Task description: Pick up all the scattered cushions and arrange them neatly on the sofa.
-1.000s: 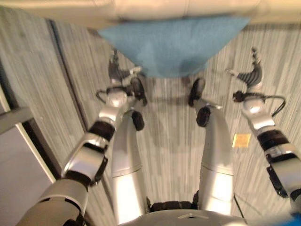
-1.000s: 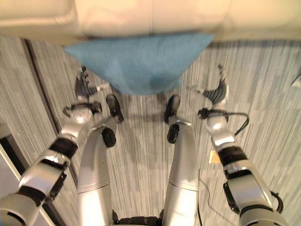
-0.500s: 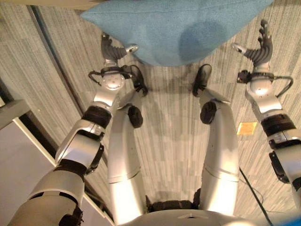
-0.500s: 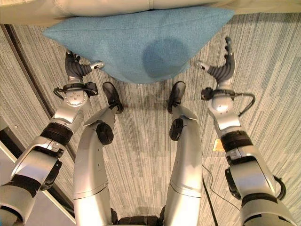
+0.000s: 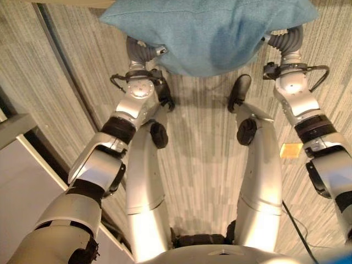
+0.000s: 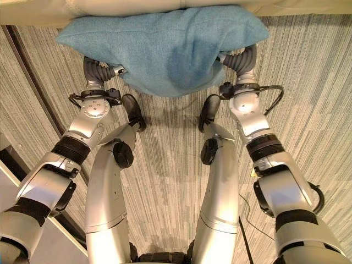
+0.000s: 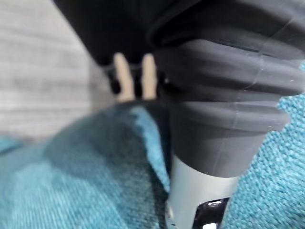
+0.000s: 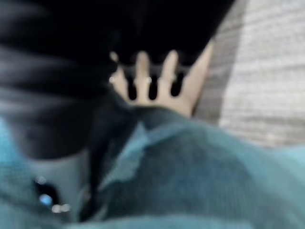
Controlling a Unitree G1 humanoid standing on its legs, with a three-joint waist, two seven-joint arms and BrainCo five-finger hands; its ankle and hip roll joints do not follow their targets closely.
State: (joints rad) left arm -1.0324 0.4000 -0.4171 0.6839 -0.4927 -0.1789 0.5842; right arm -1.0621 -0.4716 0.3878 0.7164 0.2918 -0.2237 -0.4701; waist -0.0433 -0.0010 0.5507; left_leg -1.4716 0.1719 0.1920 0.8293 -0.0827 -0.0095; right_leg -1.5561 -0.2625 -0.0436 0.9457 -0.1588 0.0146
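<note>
Fingers of both hands are hidden under the blue cushion (image 6: 165, 47), so whether they are curled round it cannot be told. Half a second ago the left hand (image 5: 144, 50) and right hand (image 6: 237, 59) stood spread and clear beside its two lower corners; now both have closed in, pressing the cushion from either side. It lies on the striped floor (image 6: 170, 159), its far edge against the cream sofa (image 6: 110, 6). That squeeze suggests the two-handed pickup is beginning, and a lift onto the seat should follow.
</note>
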